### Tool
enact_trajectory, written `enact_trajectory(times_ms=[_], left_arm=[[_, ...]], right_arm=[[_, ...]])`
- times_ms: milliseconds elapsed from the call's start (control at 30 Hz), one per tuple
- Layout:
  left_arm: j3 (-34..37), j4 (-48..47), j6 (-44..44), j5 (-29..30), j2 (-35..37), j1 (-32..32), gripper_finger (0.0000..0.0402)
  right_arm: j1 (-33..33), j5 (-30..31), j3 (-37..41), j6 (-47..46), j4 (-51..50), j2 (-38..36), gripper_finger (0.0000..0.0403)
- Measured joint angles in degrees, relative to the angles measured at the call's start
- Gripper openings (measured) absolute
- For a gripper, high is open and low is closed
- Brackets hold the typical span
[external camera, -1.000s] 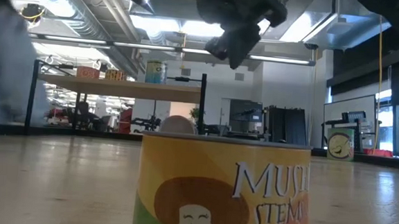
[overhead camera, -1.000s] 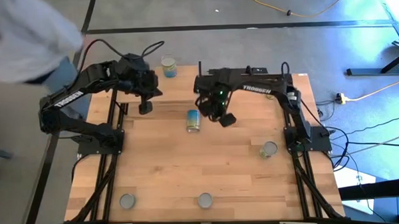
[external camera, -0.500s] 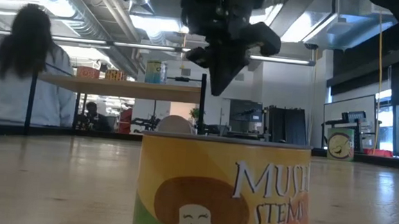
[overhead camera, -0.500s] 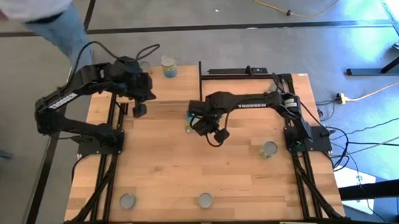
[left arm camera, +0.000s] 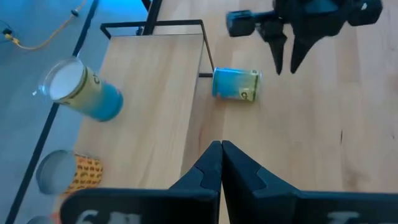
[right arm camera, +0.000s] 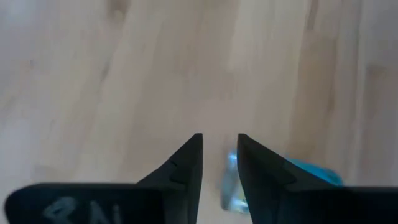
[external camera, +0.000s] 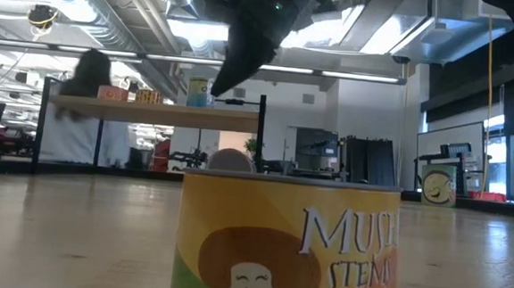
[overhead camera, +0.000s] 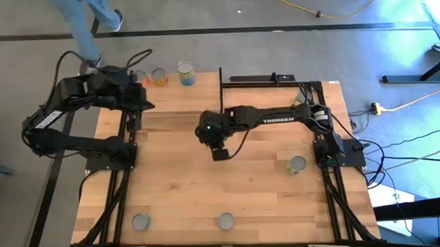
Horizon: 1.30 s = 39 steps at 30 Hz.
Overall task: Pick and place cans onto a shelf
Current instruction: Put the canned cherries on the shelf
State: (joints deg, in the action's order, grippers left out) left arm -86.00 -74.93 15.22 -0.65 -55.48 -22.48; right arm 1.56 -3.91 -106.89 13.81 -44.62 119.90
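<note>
A blue and green can [left arm camera: 236, 84] lies on its side on the table beside the shelf [left arm camera: 155, 93], a light-wood board with black uprights. My right gripper [left arm camera: 286, 65] hangs open just on the can's near side, fingers pointing down, touching nothing. In the right wrist view the can [right arm camera: 311, 174] shows partly behind one finger; the high view hides it under that arm [overhead camera: 219, 153]. A blue and yellow can [overhead camera: 185, 73] and two orange cans [overhead camera: 160, 77] stand on the shelf. My left gripper [left arm camera: 221, 149] is shut and holds nothing, drawn back over the shelf's left end [overhead camera: 135, 104].
More cans stand on the table: two at the right [overhead camera: 297, 165] and two near the front edge [overhead camera: 226, 221] [overhead camera: 140, 222]. The front middle one fills the low view [external camera: 287, 244]. A person walks past the table's far left corner [overhead camera: 84, 18].
My right gripper has swung toward the table's left, sunk, and tipped to point more steeply down beside the lying can. My left gripper has drawn back toward the table's far left corner. The person behind the table has walked on.
</note>
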Motion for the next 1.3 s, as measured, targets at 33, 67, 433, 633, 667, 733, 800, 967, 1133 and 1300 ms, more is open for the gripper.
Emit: enact_trajectory(times_ms=[33, 67, 433, 633, 667, 733, 800, 967, 1133, 1300], left_arm=[[0.00, -0.09, 0.00, -0.15, 0.64, 0.00, 0.0000], [0.00, -0.34, 0.04, -0.19, 1.26, 0.00, 0.0000], [0.00, -0.64, 0.19, -0.32, 5.46, 0.00, 0.0000], [0.00, -0.60, 0.15, -0.32, 5.66, 0.00, 0.0000], [0.00, -0.60, 0.15, -0.32, 5.66, 0.00, 0.0000], [0.00, -0.60, 0.19, -0.32, 5.66, 0.02, 0.0000], [0.00, -0.60, 0.31, -0.32, 5.66, 0.00, 0.0000], [0.00, -0.88, 0.33, -0.32, 5.66, 0.00, 0.0000], [0.00, -1.16, 0.35, -0.32, 5.66, 0.00, 0.0000], [0.00, -1.19, 0.35, -0.31, 5.66, 0.02, 0.0000]], right_arm=[[-0.62, 0.09, 0.43, -0.13, 0.10, 0.01, 0.0100], [-1.37, 0.75, 0.83, -0.10, 0.09, 0.05, 0.0100], [-7.85, 27.48, 9.86, -5.27, 4.02, 0.07, 0.0101], [-7.89, 30.02, 12.33, -9.08, 7.11, 0.07, 0.0101], [-7.89, 31.41, 12.53, -9.11, 7.79, 0.07, 0.0101], [-7.87, 33.93, 12.68, -9.10, 7.73, 0.07, 0.0101], [-7.82, 33.65, 12.68, -9.22, 7.90, 0.07, 0.0101], [-7.79, 30.04, 12.68, -12.34, 9.00, 0.07, 0.0101], [-7.72, 30.39, 12.66, -12.52, 10.36, 0.58, 0.0101], [-7.74, 30.46, 12.68, -12.05, 10.25, 2.98, 0.0101]])
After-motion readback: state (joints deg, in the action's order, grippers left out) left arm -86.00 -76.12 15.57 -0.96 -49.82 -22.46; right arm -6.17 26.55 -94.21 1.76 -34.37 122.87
